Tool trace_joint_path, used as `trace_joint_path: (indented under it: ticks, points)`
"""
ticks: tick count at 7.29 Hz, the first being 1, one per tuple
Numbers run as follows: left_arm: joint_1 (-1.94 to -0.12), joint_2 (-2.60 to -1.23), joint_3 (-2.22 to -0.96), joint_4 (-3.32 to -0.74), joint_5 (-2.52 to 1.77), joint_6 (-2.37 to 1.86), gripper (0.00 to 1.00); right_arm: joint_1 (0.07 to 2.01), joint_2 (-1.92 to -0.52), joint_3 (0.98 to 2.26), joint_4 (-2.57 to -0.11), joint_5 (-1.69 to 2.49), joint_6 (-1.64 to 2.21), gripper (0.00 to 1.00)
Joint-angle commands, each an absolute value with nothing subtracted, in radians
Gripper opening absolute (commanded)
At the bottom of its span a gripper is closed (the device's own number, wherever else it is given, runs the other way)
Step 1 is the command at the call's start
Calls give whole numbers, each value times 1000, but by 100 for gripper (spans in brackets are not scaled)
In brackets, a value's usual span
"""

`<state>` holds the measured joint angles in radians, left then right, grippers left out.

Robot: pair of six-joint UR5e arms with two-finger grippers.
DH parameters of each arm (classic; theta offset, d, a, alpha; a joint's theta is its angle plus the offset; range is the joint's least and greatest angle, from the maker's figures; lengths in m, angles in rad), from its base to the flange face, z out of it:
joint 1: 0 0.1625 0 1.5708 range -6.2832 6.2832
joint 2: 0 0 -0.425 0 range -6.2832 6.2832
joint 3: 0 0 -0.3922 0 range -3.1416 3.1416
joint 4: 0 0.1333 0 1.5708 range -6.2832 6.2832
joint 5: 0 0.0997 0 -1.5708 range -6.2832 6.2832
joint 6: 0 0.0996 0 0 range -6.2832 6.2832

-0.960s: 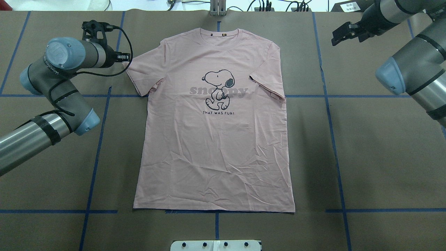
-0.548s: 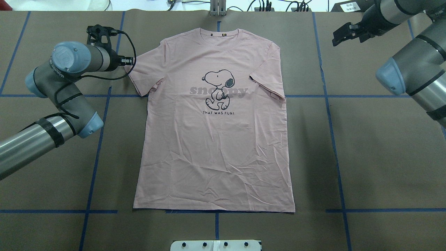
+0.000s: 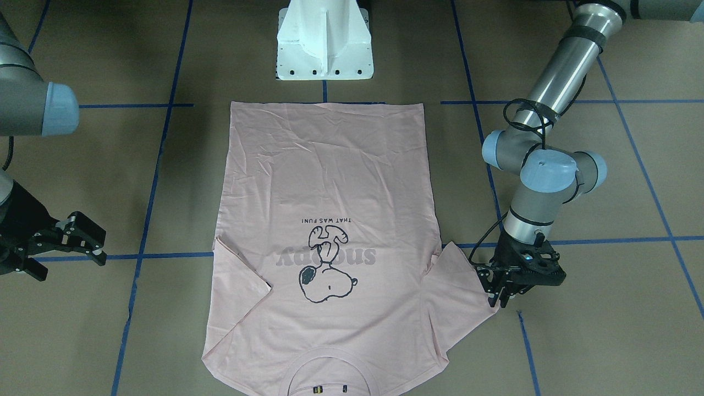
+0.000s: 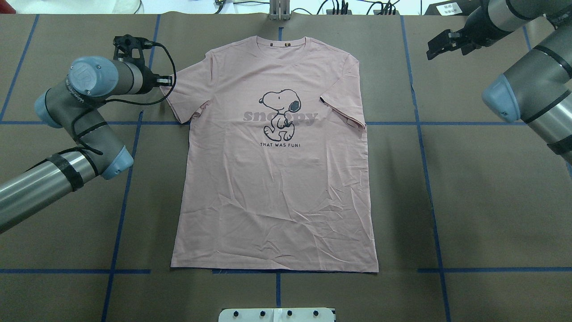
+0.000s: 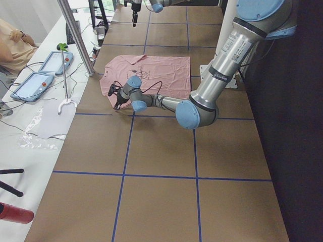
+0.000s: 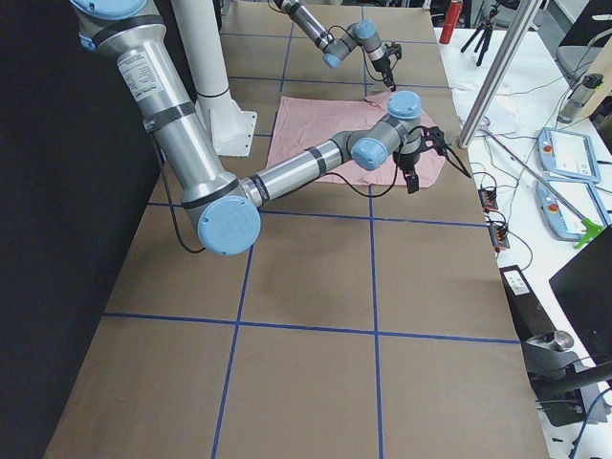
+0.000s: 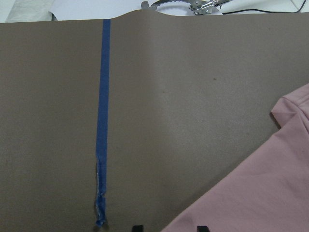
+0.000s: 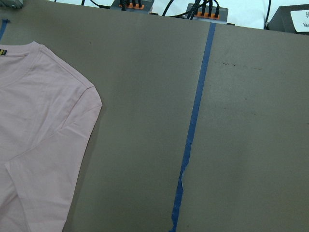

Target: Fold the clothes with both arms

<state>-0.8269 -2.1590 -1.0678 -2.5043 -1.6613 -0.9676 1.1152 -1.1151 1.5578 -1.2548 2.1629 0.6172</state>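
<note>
T-shirt (image 4: 272, 192) flat on tabletop (image 4: 469, 201), overhead frame centre, long axis top-to-bottom, collar up. Left end effector (image 4: 166, 81) closing, right at sleeve (image 4: 181, 96) tip, upper left, so nearer. Right end effector (image 4: 435, 47) released, upper right, well apart

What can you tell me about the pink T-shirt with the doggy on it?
The T-shirt is pale pink, soft-looking cloth with short sleeves. It lies flat and face up on the brown table, one sleeve folded in, wrinkled low down, with its collar pointing away from the robot. On the chest is a black-outline cartoon dog over grey letters, with "THAT WAS FUN!" below. The left hand is closing at one sleeve tip; I cannot tell if it touches. The right hand is far off.
</note>
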Motion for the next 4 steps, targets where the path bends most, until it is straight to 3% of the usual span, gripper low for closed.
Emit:
trace_joint_path:
  ticks: [1, 4]
  points:
    - [-825, -2157, -1078, -2511, -1663, -959, 0, 1115, -1117, 1559, -1255, 2163, 618, 100]
    - [-825, -2167, -1246, -2337, -1671, -971, 0, 1115, -1120, 1563, -1255, 2163, 618, 100]
